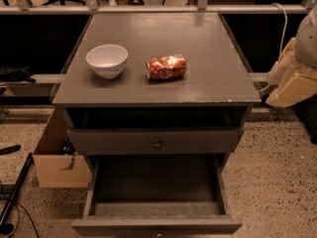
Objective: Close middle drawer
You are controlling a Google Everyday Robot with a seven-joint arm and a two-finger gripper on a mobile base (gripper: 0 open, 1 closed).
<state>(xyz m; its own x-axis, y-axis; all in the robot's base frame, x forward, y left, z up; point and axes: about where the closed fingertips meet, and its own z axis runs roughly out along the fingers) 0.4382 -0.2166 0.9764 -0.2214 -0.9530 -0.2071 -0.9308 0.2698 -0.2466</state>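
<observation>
The middle drawer (157, 226) is the lower of the two visible drawers of the dark grey-brown cabinet (158, 90). It is pulled far out towards me, and its inside (157, 180) looks empty. Its knob is barely visible at the bottom edge. The knobbed drawer front (157, 142) above it stands slightly out. My gripper (292, 86), on the cream-coloured arm, is at the right edge, level with the cabinet top. It is well to the right of and above the open drawer and touches nothing.
A white bowl (107, 60) and a crushed red can (166, 67) sit on the cabinet top. An open cardboard box (58, 157) stands on the speckled floor to the left of the cabinet. A dark rod and cable (15, 195) lie at the lower left. A rail (148, 8) runs behind.
</observation>
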